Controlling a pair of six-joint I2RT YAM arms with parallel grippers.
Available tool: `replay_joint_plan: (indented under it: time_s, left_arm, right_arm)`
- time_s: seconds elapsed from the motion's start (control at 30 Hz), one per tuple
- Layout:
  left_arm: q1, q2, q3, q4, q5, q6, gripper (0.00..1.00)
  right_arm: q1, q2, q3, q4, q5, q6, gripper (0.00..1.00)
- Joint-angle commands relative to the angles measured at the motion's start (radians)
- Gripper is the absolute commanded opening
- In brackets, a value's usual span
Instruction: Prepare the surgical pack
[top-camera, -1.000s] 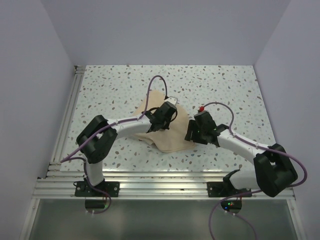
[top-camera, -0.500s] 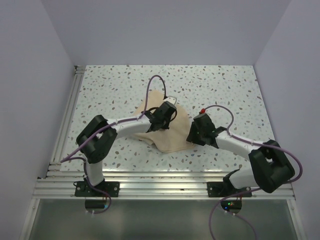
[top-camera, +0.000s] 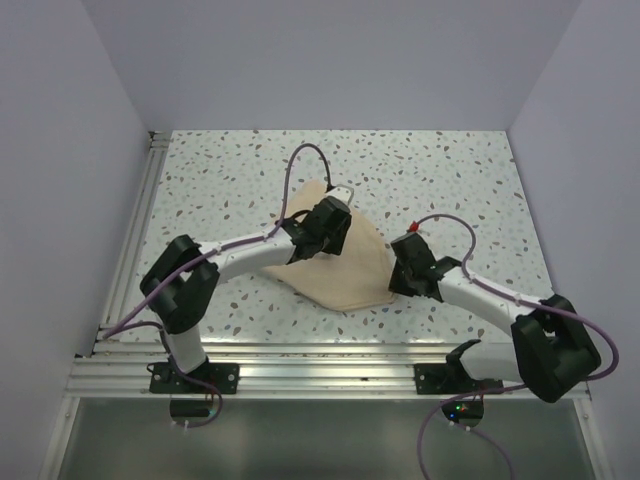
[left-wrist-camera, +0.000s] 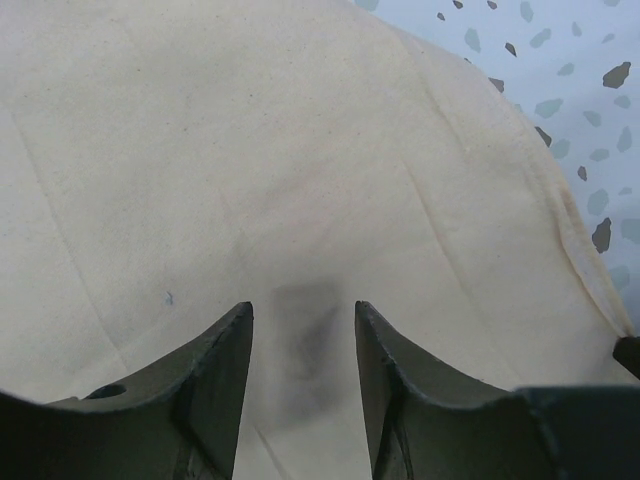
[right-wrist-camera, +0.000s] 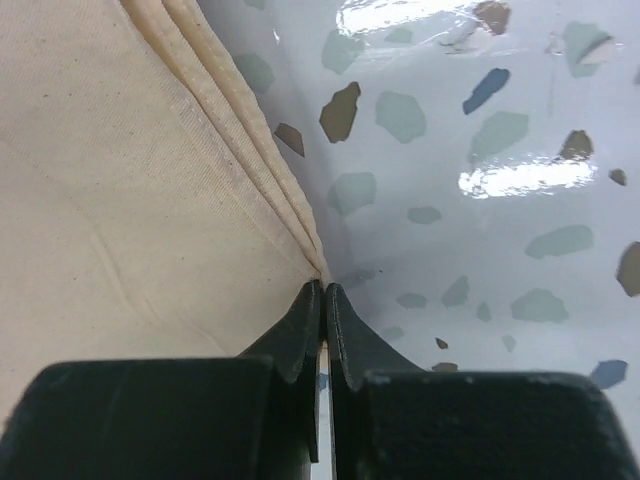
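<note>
Hem of beige soft wrap sheet sits pinched in right gripper, lower centre; left gripper spread over cloth; pull flat slowly.

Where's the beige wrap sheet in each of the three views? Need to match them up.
Top external: wrap sheet at the centre of the speckled table.
Left wrist: fills most of the frame, table only at upper right.
Right wrist: left half, hem running down to the right gripper, shut on it.
Shared landmark: the sheet's hemmed edge against the speckles.
</note>
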Motion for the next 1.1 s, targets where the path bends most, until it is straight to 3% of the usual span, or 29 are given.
replay_joint_plan:
  time_s: [0.0, 0.5, 1.07]
  left_arm:
    - [0.001, -0.048, 0.039, -0.009, 0.002, 0.03, 0.49]
    - [-0.016, 0.095, 0.118, -0.068, 0.043, 0.14, 0.51]
    - [-0.071, 0.184, 0.185, -0.109, 0.031, 0.126, 0.49]
  right_arm:
    - [-0.005, -0.068, 0.032, -0.144, 0.101, -0.029, 0.0]
    - [-0.112, -0.018, 0.038, -0.178, 0.078, -0.127, 0.0]
    - [-0.223, 0.054, 0.083, -0.144, 0.029, -0.198, 0.0]
